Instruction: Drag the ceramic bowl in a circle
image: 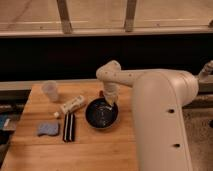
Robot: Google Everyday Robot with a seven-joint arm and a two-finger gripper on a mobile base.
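Note:
The ceramic bowl point(101, 114), round, shallow and glossy black, sits on the wooden table point(75, 150) right of its middle. My gripper point(109, 103) reaches down from the white arm point(150, 95) onto the bowl's far right rim. The arm's wrist hides the rim there.
A translucent whitish cup point(50, 90) stands at the table's far left. A white tube point(71, 105) lies left of the bowl. A black flat object point(69, 126) and a blue sponge point(47, 129) lie in front of it. A small red thing point(101, 94) sits behind the bowl.

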